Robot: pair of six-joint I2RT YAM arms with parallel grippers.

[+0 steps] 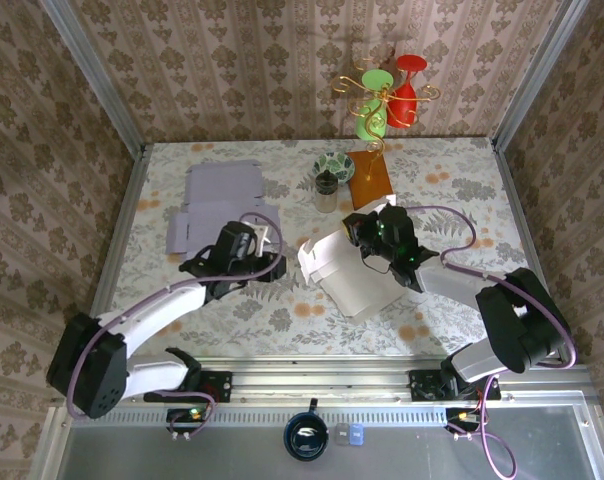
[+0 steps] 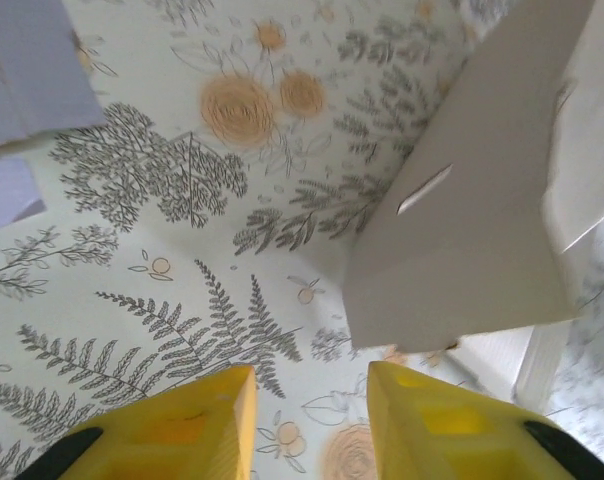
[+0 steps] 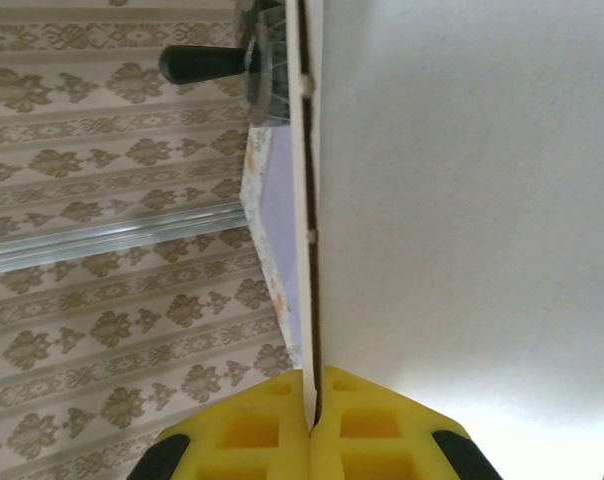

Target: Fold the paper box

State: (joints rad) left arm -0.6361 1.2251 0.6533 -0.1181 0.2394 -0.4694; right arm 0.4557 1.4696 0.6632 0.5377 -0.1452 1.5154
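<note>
**A:** Top view — box [image 1: 354, 280] lies mid table [image 1: 432, 190], its long axis slanting from centre toward the near right.

**B:** Left wrist: left gripper [image 2: 310, 420] has its fingers spread, holding nothing, with the box just ahead, rightward.

**A:** Right wrist — right gripper [image 3: 312, 425] is clamped on a box wall's edge, which runs straight away from the fingers.

The white paper box [image 1: 347, 278] lies in the middle of the floral-patterned worktop [image 1: 282, 320], with the right claw [image 1: 362, 238] on its far right edge, the left claw [image 1: 250, 240] just left of it, a flat lilac cardboard sheet [image 1: 217, 200] behind that claw, and a small patterned ceramic bowl [image 1: 334, 165] behind the box.
</note>
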